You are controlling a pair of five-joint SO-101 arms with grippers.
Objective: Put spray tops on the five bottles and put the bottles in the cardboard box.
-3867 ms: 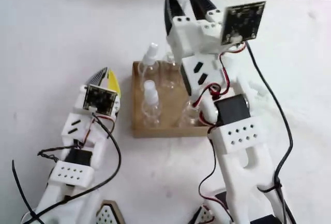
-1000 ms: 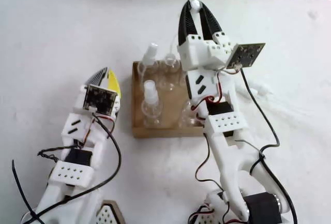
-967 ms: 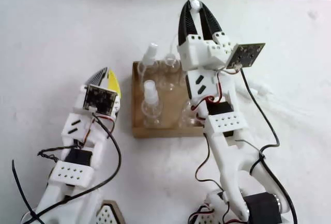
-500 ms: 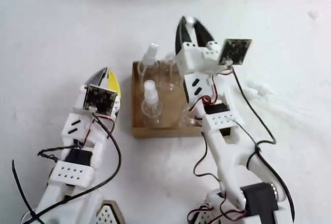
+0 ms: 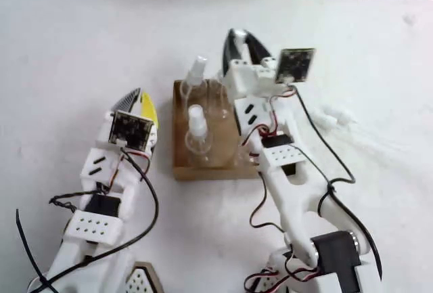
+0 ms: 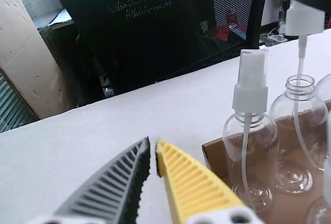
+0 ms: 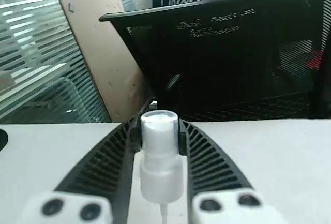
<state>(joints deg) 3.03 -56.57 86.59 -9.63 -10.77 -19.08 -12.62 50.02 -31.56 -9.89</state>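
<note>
Right gripper [image 7: 159,130] pinches a spray top [image 7: 161,168] over an open bottle [image 6: 299,102] at the box's [image 5: 177,166] far edge, tube down in the neck. Left gripper [image 6: 153,150] pressed together, holding nothing, near the box's left edge.

Cardboard box [image 5: 203,171]: shallow, open-topped, mid-tabletop. Clear bottles stand upright inside. Near capped bottle [image 5: 197,130] and far capped bottle [image 5: 195,80], white sprayers on, sit on the side toward the left edge. Open-necked bottle [image 6: 300,125] stands beside the far one. White spray top [image 7: 160,162] pinched between jaws above that neck, dip tube inside it. Loose spray top [image 5: 335,116] lies toward the right edge.
</note>
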